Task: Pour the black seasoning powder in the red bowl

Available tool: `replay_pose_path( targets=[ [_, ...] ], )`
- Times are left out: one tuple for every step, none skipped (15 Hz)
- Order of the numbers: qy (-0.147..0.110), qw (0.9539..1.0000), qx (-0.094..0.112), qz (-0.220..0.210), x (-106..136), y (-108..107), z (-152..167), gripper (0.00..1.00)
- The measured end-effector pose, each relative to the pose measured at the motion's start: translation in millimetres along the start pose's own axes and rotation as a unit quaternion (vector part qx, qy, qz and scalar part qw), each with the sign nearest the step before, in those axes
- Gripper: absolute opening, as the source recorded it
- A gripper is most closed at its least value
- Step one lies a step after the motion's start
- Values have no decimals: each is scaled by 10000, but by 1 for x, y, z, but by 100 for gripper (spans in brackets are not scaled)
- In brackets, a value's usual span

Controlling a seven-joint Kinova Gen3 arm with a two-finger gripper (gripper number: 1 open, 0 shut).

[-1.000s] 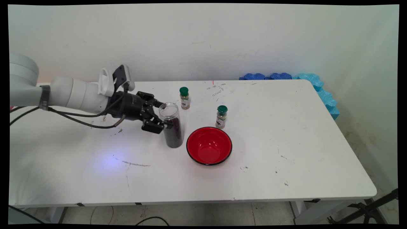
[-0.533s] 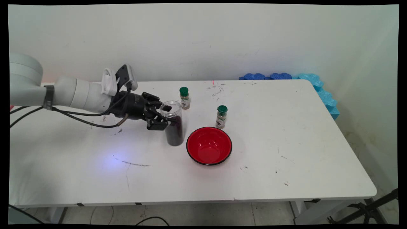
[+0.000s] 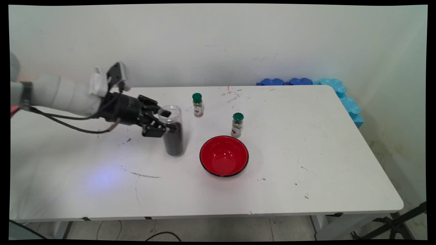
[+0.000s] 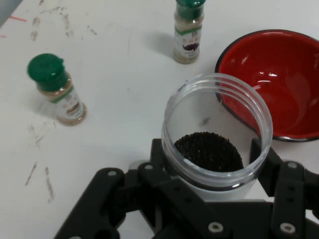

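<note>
A clear, lidless plastic jar (image 3: pixel 173 136) with dark grains filling its lower part stands upright, left of a red bowl (image 3: pixel 223 156). My gripper (image 3: pixel 167 126) comes in from the left and is shut on the jar's upper half. In the hand view the jar (image 4: pixel 217 124) sits between the two fingers of the gripper (image 4: pixel 209 162), with its open mouth toward the camera and the dark grains visible inside. The empty red bowl (image 4: pixel 279 79) lies just beyond it to the right. I cannot tell whether the jar's base touches the table.
Two small spice bottles with green caps stand behind: one (image 3: pixel 197 105) at the back, one (image 3: pixel 237 125) close to the bowl's far rim. They appear in the hand view too, one (image 4: pixel 57 89) left, one (image 4: pixel 188 30) top. Blue foam pieces (image 3: pixel 340 95) line the table's far right corner.
The gripper closed on the jar and has carried it to the left, away from the red bowl. The bowl and spice bottles have not moved.
</note>
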Motion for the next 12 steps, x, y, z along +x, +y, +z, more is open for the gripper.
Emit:
replay_pose_path(
  targets=[
    [-16, 10000, 11, -21, 1, 0, -6, 0],
    [-31, 10000, 28, -48, 3, 0, -15, 0],
    [-40, 10000, 34, -63, 5, 0, -22, 0],
    [-48, 9999, 42, -83, 8, 1, -32, 0],
    [-65, 9999, 47, -104, 11, 2, -43, 0],
    [-82, 9999, 51, -126, 15, 3, -55, 0],
    [-97, 9998, 54, -149, 19, 4, -64, 0],
    [-122, 9997, 54, -180, 23, 6, -76, 0],
    [-150, 9996, 49, -220, 28, 8, -86, 0],
    [-174, 9995, 40, -257, 32, 10, -95, 0],
    [-192, 9994, 27, -284, 35, 11, -101, 0],
    [-218, 9992, 2, -322, 40, 14, -109, 0]
  ],
)
